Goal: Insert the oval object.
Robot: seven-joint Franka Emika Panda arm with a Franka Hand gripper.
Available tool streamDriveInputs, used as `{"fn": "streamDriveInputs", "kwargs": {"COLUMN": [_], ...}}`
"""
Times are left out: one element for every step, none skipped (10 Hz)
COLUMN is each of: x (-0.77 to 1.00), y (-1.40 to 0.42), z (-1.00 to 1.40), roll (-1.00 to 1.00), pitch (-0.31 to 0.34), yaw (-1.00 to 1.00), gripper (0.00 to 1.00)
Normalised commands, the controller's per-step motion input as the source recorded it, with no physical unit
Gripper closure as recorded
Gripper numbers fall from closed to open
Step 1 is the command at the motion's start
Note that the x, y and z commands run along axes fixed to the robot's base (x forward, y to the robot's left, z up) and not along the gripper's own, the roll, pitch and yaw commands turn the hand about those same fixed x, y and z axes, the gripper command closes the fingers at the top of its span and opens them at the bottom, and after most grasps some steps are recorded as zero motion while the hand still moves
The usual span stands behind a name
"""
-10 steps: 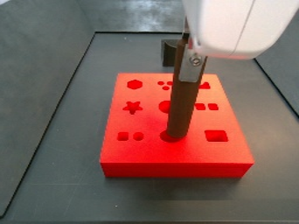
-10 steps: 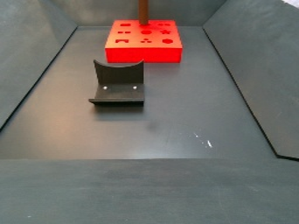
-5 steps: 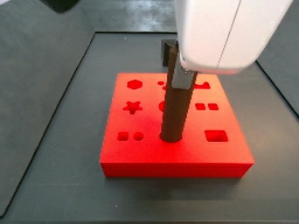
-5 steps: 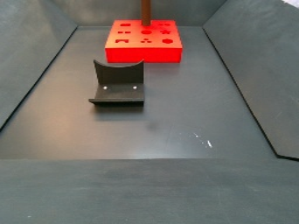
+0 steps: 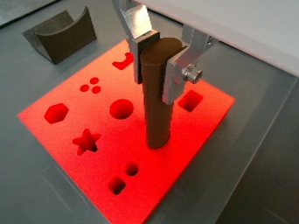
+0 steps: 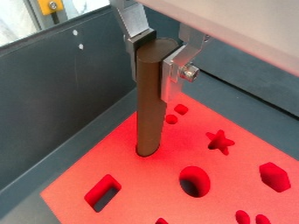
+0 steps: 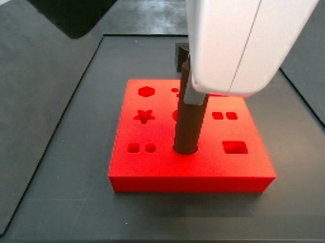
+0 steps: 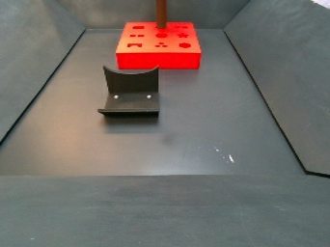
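Note:
The oval object point(image 5: 156, 96) is a long slim brown peg. It stands upright with its lower end in a hole of the red board point(image 5: 70, 157), as both wrist views show; it also shows in a wrist view point(image 6: 149, 105) and a side view point(image 7: 188, 125). My gripper point(image 5: 160, 51) is shut on the peg's top end, silver fingers point(image 5: 179, 72) on either side; it shows in a wrist view point(image 6: 156, 54) too. In a side view only the peg's shaft point(image 8: 161, 10) shows above the board point(image 8: 160, 50).
The red board point(image 7: 191, 161) has several other shaped holes: hexagon, star, round, square, rectangle. A dark grey U-shaped block point(image 8: 129, 92) lies on the dark floor in front of the board, also in a wrist view point(image 5: 61, 33). Dark walls line the floor.
The gripper and the peg have moved slightly left and lower over the board; the peg's lower end now sits in the hole.

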Motion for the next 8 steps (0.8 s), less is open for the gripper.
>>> {"fn": "streamDriveInputs", "kwargs": {"x": [0.00,0.01,0.00,0.00,0.00,0.01,0.00,0.00], "y": [-0.01,-0.03,-0.01,-0.01,-0.02,-0.03,0.00,0.00], "z": [-0.64,-0.61,-0.60,-0.61,-0.63,-0.63,-0.11,0.00], "roll": [0.03,0.04,0.04,0.05,0.07,0.08,0.00,0.00], "pitch": [-0.090,-0.091,-0.077,-0.073,-0.069,-0.051,0.000,0.000], "yaw": [0.00,0.00,0.00,0.00,0.00,0.00,0.00,0.00], "gripper": [1.00,1.00,1.00,1.00,1.00,1.00,1.00,1.00]}}
